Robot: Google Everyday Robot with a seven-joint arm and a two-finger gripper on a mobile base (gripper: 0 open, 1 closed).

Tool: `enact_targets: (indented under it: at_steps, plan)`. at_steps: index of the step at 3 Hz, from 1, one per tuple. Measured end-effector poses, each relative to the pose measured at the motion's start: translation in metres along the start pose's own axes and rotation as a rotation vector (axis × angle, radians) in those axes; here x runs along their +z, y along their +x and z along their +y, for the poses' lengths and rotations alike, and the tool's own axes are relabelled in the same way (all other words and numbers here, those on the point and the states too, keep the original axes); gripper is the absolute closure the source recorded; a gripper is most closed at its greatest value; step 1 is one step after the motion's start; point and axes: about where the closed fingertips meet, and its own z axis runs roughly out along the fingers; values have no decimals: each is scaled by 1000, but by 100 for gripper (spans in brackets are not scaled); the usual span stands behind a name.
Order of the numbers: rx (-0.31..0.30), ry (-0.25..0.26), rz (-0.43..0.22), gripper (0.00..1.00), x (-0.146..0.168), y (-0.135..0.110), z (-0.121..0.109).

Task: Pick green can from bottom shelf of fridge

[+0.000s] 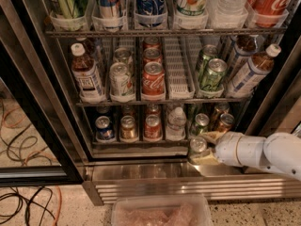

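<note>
The green can (197,146) is small and dark with a silver top. It stands at the front edge of the fridge's bottom shelf (141,150), over the steel strip and out of its lane. My gripper (206,148) reaches in from the right on a white arm. Its pale fingers (211,136) sit above and below the can and are shut on it. A second green can (201,121) stands in the lane behind. The fridge (43,126) has a black frame and its door is open.
A brown-orange can (225,122) stands behind the gripper. A small bottle (177,121) and three cans (127,127) fill the lanes to the left. Brighter racks hang above. A ribbed steel base (188,186), a plastic tub (160,211) and floor cables (23,206) lie below.
</note>
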Motion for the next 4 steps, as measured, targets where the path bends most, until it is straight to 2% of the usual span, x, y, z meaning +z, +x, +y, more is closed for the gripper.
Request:
enact_targets:
  at_steps: [1, 2, 3, 4]
  plan:
    - [-59, -62, 49, 100, -6, 0, 33]
    - [-59, -62, 49, 100, -6, 0, 33]
    - [-89, -99, 44, 100, -3, -6, 39]
    - [-89, -99, 44, 100, -3, -6, 39]
